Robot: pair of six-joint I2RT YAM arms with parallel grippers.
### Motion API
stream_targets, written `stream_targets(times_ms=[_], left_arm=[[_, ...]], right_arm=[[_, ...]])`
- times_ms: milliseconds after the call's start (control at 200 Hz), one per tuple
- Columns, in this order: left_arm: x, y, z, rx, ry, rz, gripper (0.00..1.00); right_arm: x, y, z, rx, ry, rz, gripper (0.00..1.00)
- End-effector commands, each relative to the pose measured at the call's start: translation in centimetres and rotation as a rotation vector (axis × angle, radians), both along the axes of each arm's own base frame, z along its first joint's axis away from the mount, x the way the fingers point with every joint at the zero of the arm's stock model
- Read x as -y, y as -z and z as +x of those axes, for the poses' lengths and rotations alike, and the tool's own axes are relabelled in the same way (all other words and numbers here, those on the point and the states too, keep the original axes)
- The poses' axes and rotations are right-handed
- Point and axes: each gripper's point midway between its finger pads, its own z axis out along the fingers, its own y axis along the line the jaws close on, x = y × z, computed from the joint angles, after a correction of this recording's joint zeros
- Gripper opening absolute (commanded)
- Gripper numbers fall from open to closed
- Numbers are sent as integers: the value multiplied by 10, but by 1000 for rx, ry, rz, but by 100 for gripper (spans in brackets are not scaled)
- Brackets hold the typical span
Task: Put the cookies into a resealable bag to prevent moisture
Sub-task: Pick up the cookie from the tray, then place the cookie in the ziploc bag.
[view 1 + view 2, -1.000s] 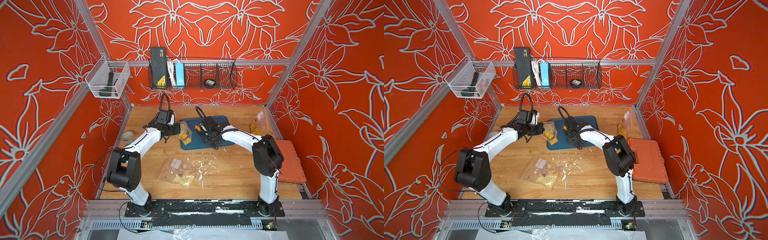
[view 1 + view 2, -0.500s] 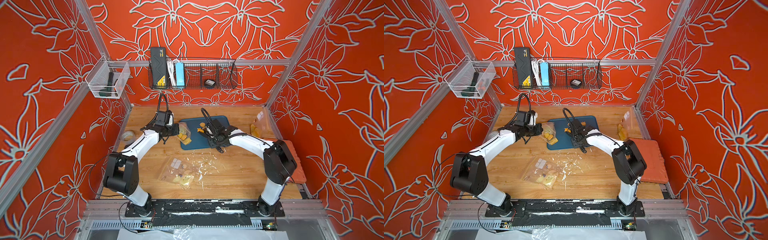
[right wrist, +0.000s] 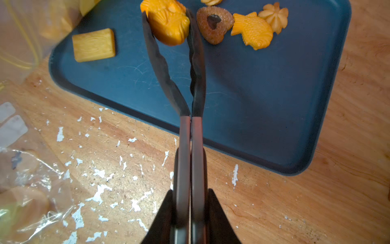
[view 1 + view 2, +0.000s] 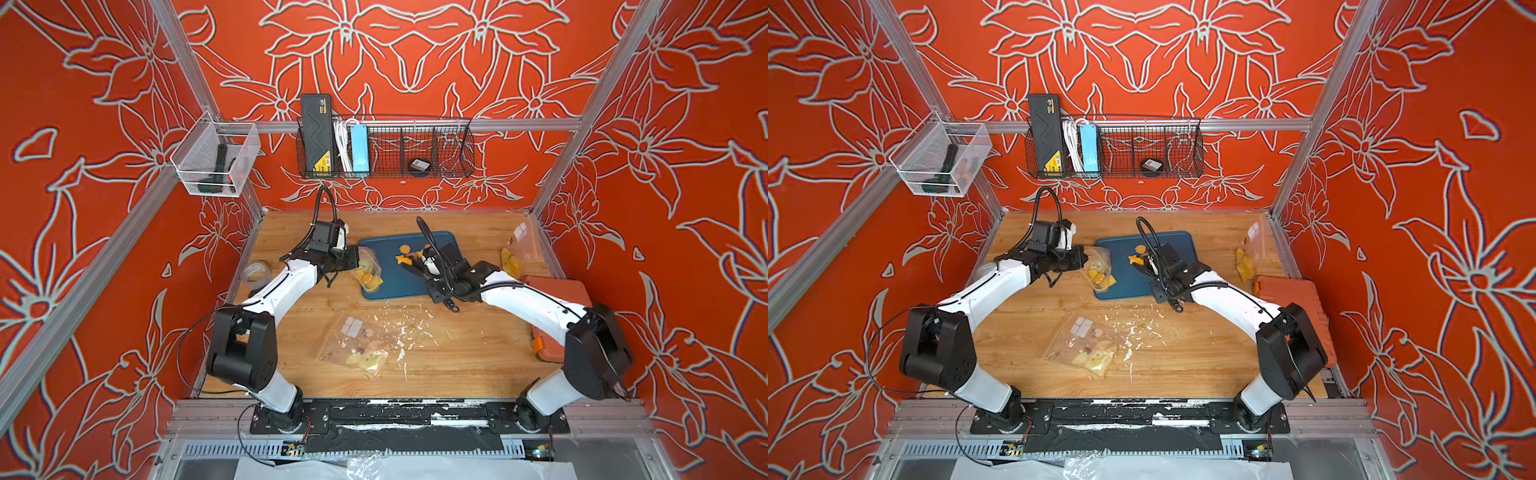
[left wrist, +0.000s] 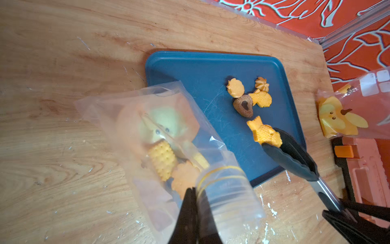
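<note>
Left wrist view: left pincer (image 5: pixel 193 191) clenches bag (image 5: pixel 135 118) of cookies (image 5: pixel 162 161), right pincer (image 5: pixel 341 211) grips tongs (image 5: pixel 295 157).

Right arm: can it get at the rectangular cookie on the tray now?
Probably not yet. The right gripper is shut on the tongs, whose tips clamp a fish cookie. The rectangular cookie lies uncovered on the blue tray near the bag, so the way looks free once the fish is dropped.

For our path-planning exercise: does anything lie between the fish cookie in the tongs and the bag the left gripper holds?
Only a rectangular cookie lies flat on the blue tray between the gripped fish cookie and the bag; carried high, the fish would probably clear it. Nothing else visible.
</note>
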Motion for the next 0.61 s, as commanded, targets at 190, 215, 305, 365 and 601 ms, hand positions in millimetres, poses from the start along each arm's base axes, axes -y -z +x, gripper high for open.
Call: stream_targets(times_ms=[190, 215, 305, 365, 601], left_arm=[[19, -2, 26, -26, 53, -66, 0], [20, -2, 28, -29, 56, -69, 0], [23, 2, 30, -40, 65, -81, 0], [24, 4, 29, -45, 68, -86, 0], [26, 4, 28, -42, 82, -96, 0]], right_arm=[[-6, -49, -25, 67, -86, 136, 24], [-9, -52, -27, 66, -94, 151, 25], [-19, -59, -31, 58, -128, 189, 25], [-25, -62, -31, 49, -139, 214, 24], [-48, -57, -26, 5, -167, 257, 24]])
